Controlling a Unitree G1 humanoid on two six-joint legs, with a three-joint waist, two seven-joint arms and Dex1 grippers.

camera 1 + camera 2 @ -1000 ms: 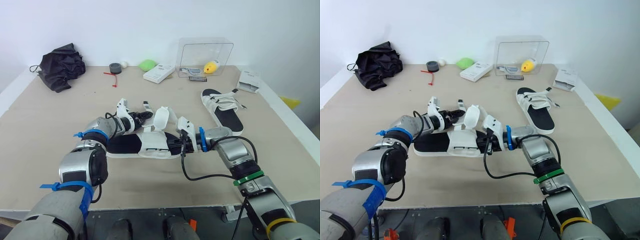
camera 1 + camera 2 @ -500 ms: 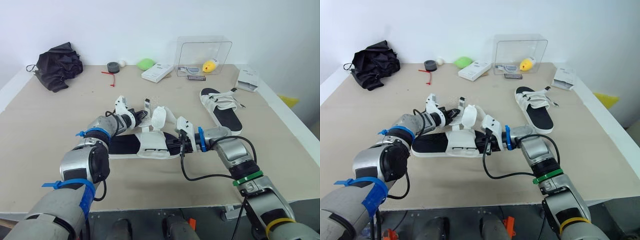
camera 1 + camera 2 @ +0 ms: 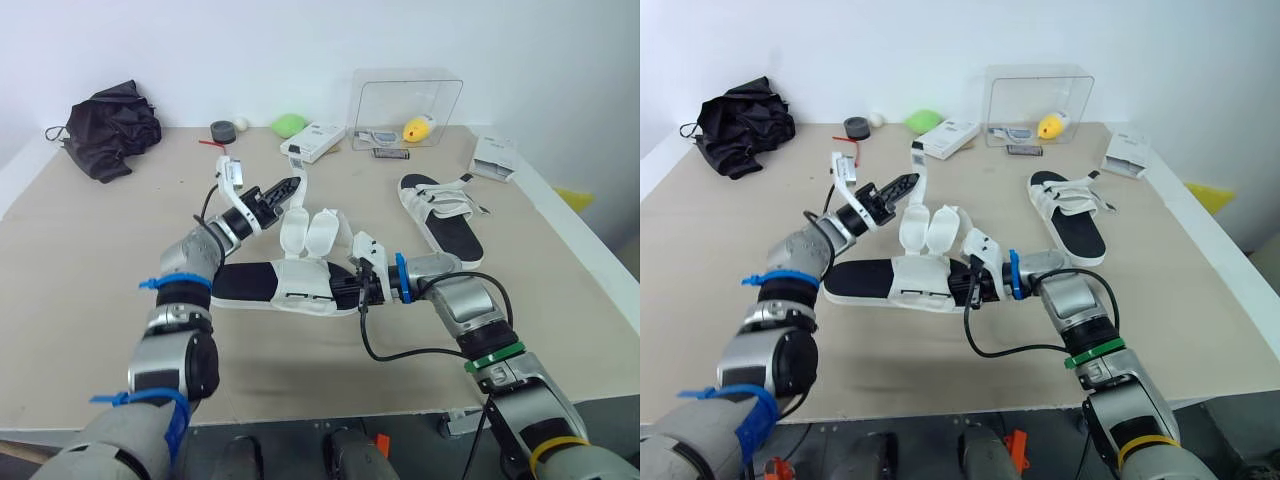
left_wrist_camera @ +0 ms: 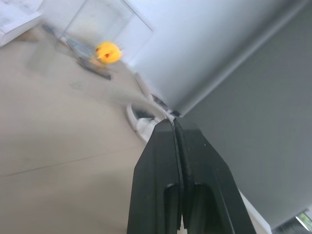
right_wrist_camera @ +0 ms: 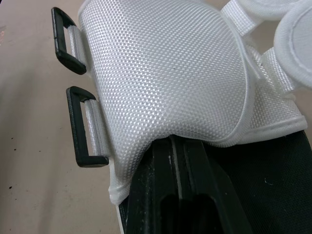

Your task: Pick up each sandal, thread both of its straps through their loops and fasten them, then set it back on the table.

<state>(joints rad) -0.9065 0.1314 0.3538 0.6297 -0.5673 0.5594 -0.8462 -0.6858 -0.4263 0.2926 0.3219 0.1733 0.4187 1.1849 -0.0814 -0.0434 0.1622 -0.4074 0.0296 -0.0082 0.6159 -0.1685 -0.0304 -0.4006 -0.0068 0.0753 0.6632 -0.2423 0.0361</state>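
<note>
The sandal (image 3: 270,285) is being pinned mid-bench, toward the near edge, by the right gripper (image 3: 345,290), fingers pressed together; its strap (image 3: 296,205) is being pinched aloft by the left gripper (image 3: 293,184); a sideways pull is likely risking slippage.

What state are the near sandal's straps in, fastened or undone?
Undone. Its two black loops are empty, its flaps stand open, and the left end effector holds one strap raised.

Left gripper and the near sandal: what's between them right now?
A white strap, pinched in the shut left gripper, runs down to the raised flaps of the near sandal. Nothing else lies between; both eye views show it.
</note>
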